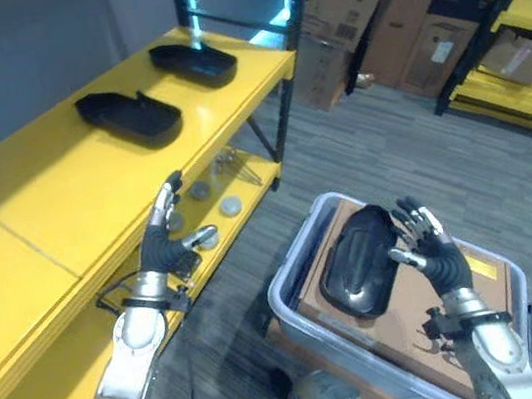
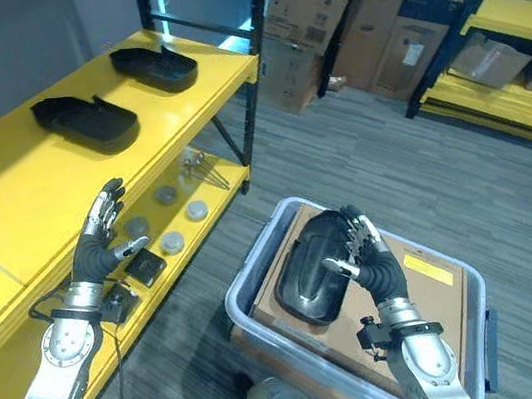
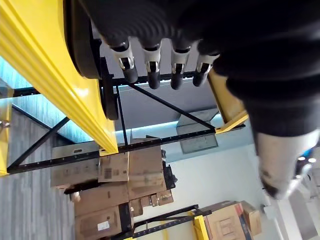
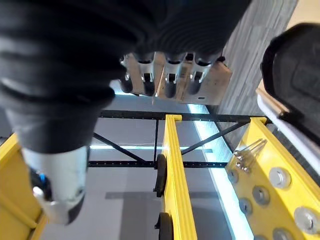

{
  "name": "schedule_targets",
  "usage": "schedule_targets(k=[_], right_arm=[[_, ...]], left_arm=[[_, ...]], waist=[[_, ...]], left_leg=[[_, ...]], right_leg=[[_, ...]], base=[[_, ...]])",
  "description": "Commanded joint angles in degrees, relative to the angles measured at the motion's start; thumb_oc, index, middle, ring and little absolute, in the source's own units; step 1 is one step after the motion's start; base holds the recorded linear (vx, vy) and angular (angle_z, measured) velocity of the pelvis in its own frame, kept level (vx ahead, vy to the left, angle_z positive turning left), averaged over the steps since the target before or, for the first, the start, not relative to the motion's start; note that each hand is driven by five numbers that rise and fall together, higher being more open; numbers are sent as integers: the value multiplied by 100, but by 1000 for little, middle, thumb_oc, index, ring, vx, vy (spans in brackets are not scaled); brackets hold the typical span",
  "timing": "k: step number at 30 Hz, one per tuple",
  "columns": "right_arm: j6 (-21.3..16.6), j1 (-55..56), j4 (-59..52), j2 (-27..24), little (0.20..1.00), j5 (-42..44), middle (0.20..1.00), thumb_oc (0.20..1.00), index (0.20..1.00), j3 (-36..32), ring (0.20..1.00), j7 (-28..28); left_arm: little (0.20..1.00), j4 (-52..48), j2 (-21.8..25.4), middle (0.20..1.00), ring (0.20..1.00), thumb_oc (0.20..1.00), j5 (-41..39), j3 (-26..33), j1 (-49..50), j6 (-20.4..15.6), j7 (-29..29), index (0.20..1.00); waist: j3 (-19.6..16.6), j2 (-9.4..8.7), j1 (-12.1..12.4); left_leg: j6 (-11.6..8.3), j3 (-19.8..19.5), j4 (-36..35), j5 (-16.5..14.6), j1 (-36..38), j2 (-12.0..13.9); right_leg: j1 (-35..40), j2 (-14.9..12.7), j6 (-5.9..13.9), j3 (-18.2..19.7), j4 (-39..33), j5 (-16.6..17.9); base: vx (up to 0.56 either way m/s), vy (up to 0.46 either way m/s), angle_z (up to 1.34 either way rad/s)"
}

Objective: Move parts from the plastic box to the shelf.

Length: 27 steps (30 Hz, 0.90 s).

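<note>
- You had the plastic box (image 1: 297, 301) as your landmark: a grey, translucent tub with rounded corners, standing over the grey wood-look floor.
- Inside the box lay a flat sheet of brown cardboard (image 2: 406, 314) carrying a small yellow label (image 2: 427, 270); its print was too small to read.
- On that cardboard rested one black part (image 1: 357, 261), a smooth, glossy, elongated moulded shell with a raised rim.
- Your right hand (image 1: 434, 249) was over the box, just beside the part; its fingers (image 1: 414, 227) were spread and only loosely bent, close to the part's edge without touching it.
- Your left hand (image 2: 100, 248) was held up to the left of the box, in front of the yellow shelf (image 1: 62, 191), fingers straight and apart, holding nothing.
- Up on the shelf's smooth painted top, well away from the box, sat two more black parts (image 1: 131, 114) (image 1: 194, 62).
- On the lower shelf level lay round metal discs (image 2: 182, 213) and a bundle of thin metal rods (image 2: 203, 174).
- Beyond the box stood stacked brown cartons (image 1: 389, 18).
</note>
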Motion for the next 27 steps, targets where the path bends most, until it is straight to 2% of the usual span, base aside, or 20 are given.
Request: schedule_targets(k=[1, 2, 4, 6, 8, 11, 14, 15, 16, 17, 18, 19, 21, 22, 23, 24, 27], right_arm=[[-269, -613, -79, -531, 1000, -22, 1000, 1000, 1000, 144, 1000, -133], [-241, -670, -59, -552, 1000, 2, 1000, 1000, 1000, 211, 1000, -101], [-190, -692, 2, -558, 1000, 48, 1000, 1000, 1000, 262, 1000, -25], [-165, -586, -3, -553, 1000, 18, 1000, 1000, 1000, 207, 1000, 23], [-163, -511, -24, -506, 1000, 20, 1000, 1000, 1000, 165, 1000, 15], [-192, -548, 53, -370, 1000, 27, 1000, 1000, 1000, 203, 1000, -62], [-190, -653, 88, -289, 1000, -229, 1000, 1000, 1000, 310, 1000, -135], [-162, -760, 144, -319, 1000, -677, 1000, 1000, 1000, 382, 1000, -263], [-161, -769, 145, -312, 1000, -682, 1000, 1000, 1000, 387, 1000, -268], [-96, -933, 230, -367, 1000, -1023, 1000, 1000, 1000, 482, 1000, -379], [-96, -933, 230, -367, 1000, -1023, 1000, 1000, 1000, 482, 1000, -379], [-67, -1001, 299, -400, 1000, -1308, 1000, 1000, 1000, 447, 1000, -511], [-51, -1064, 363, -452, 1000, -1535, 1000, 1000, 1000, 370, 1000, -643], [-44, -1063, 393, -487, 1000, -1658, 1000, 1000, 1000, 318, 1000, -713], [-44, -1139, 445, -504, 1000, -1734, 1000, 1000, 1000, 316, 1000, -772], [-32, -1228, 465, -504, 1000, -1837, 1000, 1000, 1000, 286, 1000, -878], [16, -1245, 563, -501, 1000, -1975, 1000, 1000, 1000, 260, 1000, -1045]], left_arm=[[1000, -143, 109, 1000, 1000, 1000, -97, 181, 74, -245, 193, 1000], [1000, -147, 86, 1000, 1000, 1000, -150, 255, 147, -252, 187, 1000], [1000, -87, 40, 1000, 1000, 1000, -205, 344, 223, -290, 166, 1000], [1000, -68, -2, 1000, 1000, 1000, -264, 293, 235, -286, 95, 1000], [1000, -97, 2, 1000, 1000, 1000, -309, 187, 143, -267, 59, 1000], [1000, -168, 176, 1000, 1000, 1000, -222, 18, -112, -301, 62, 1000], [1000, -192, 292, 1000, 1000, 1000, -194, -49, -209, -315, 64, 1000], [1000, -193, 345, 1000, 1000, 1000, -205, -25, -185, -309, 51, 1000], [1000, -192, 352, 1000, 1000, 1000, -205, -19, -189, -309, 51, 1000], [1000, -176, 431, 1000, 1000, 1000, -246, 35, -137, -283, 11, 1000], [1000, -176, 431, 1000, 1000, 1000, -246, 35, -137, -283, 11, 1000], [1000, -148, 470, 1000, 1000, 1000, -269, 54, -133, -260, -62, 1000], [1000, -84, 475, 1000, 1000, 1000, -317, 21, -181, -251, -115, 1000], [1000, -96, 489, 1000, 1000, 1000, -345, -5, -196, -249, -153, 1000], [1000, -106, 505, 1000, 1000, 1000, -359, -29, -207, -249, -156, 1000], [1000, -127, 503, 1000, 1000, 1000, -333, -27, -186, -249, -109, 1000], [1000, -179, 511, 1000, 1000, 1000, -293, -49, -154, -238, -106, 1000]], waist=[[34, 250, 701], [32, 248, 801], [-70, 230, 848], [-173, 281, 750], [-135, 283, 651], [9, 172, 553], [4, 77, 590], [38, 62, 689], [29, 37, 684], [153, 43, 825], [153, 43, 825], [227, 81, 831], [274, 152, 862], [257, 185, 898], [214, 175, 969], [225, 144, 1007], [103, 82, 1048]], left_leg=[[390, -2390, 1351, -336, -735, -762], [378, -2786, 1255, -334, -677, -872], [361, -3149, 635, -421, -312, -901], [345, -3070, -202, -612, 187, -748], [393, -2958, -816, -717, 391, -720], [474, -2827, -1240, -514, 207, -850], [550, -2577, -1637, -274, -59, -927], [586, -2377, -1692, -252, -127, -911], [581, -2372, -1700, -216, -151, -930], [583, -2167, -1658, -158, -232, -829], [583, -2167, -1658, -158, -232, -829], [584, -2182, -1675, -94, -276, -734], [581, -2271, -1694, -35, -319, -661], [572, -2322, -1702, -51, -340, -622], [540, -2297, -1707, -10, -423, -603], [538, -2294, -1740, -11, -418, -632], [512, -2306, -1860, 34, -485, -684]], right_leg=[[466, 210, 383, 875, -460, 82], [467, 275, 417, 1066, -425, 106], [484, 261, 472, 1266, -513, 162], [486, 230, 506, 1276, -585, 162], [301, 144, 600, 1220, -603, 292], [-185, 12, 891, 1137, -743, 694], [-504, -131, 1100, 905, -1160, 971], [-584, -205, 1119, 481, -1279, 946], [-609, -224, 1123, 491, -1283, 967], [-669, -390, 1069, -131, -1095, 774], [-669, -390, 1069, -131, -1095, 774], [-536, -474, 1021, -111, -738, 609], [-372, -553, 953, 157, -429, 479], [-164, -652, 893, 215, -427, 306], [-16, -807, 874, 149, -533, 285], [-38, -860, 859, 59, -664, 401], [11, -880, 867, 11, -1055, 376]], base=[[-59, 37, -279], [-42, 32, -312], [-8, 50, -199], [-23, 128, -68], [-194, 186, 45], [-353, 180, 56], [-289, 156, -20], [-179, 108, -54], [-212, 44, -67], [-136, -13, -54], [-206, -21, -108], [-126, -16, -71], [-149, -32, -40], [-108, -77, 12], [-48, -109, 22], [-24, -125, 19], [23, -63, 5]])
